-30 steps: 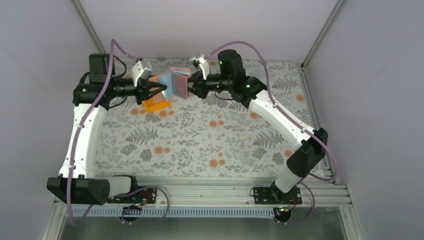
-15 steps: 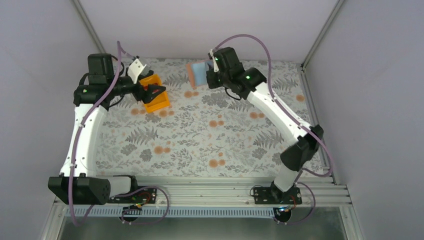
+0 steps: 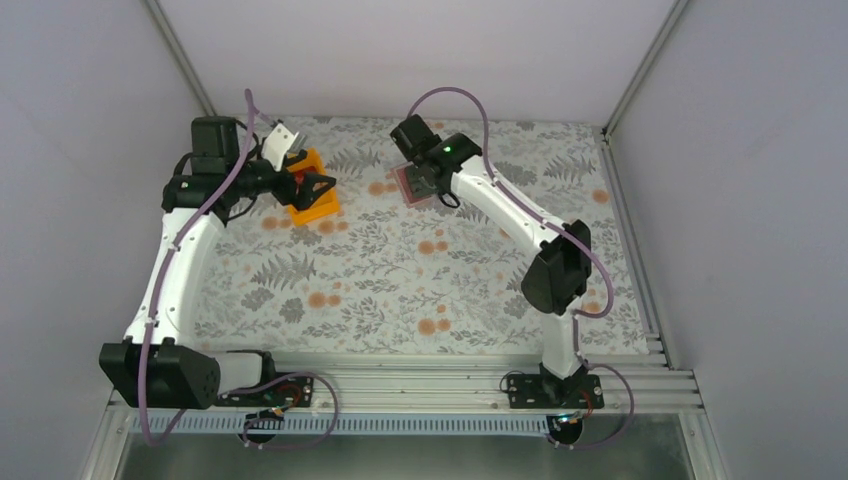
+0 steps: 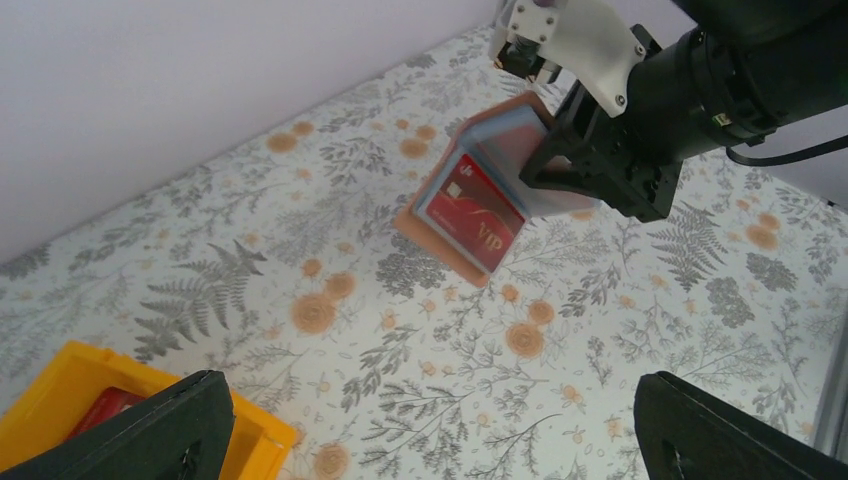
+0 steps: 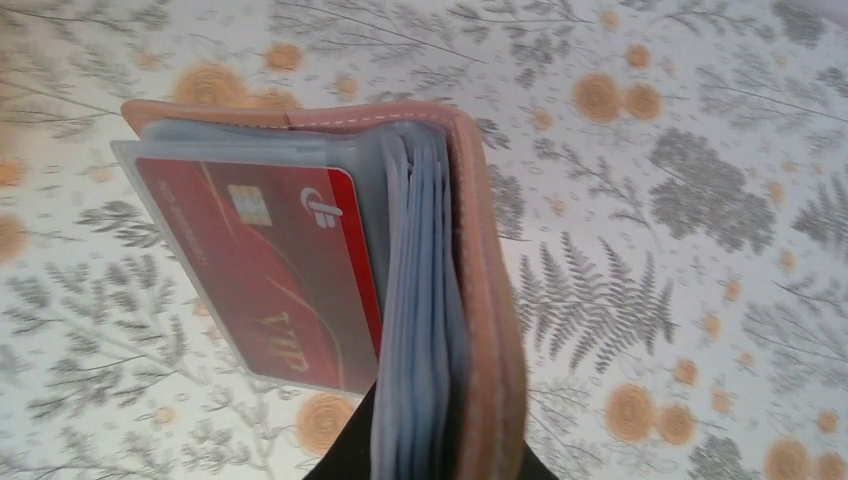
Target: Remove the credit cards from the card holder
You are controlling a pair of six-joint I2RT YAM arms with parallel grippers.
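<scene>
Credit cards show in two places at the far end of the floral table (image 3: 400,290), well away from the arm bases at the near edge. On the left side, the left gripper (image 3: 312,184) hangs high over the orange tray (image 3: 318,208) with its fingers (image 4: 160,430) spread as wide as they go and nothing between them. In the left wrist view a red card (image 4: 103,408) lies inside that tray, partly hidden by its wall. A little farther back and toward the middle, the right gripper (image 4: 562,172) is clamped on the tan card holder (image 3: 410,185), pinching it by one edge so it hangs partly open, well above the table. Its pale blue sleeves (image 5: 420,300) fan out, and a red VIP card (image 5: 270,270) sits in the outermost clear sleeve, facing the left arm.
</scene>
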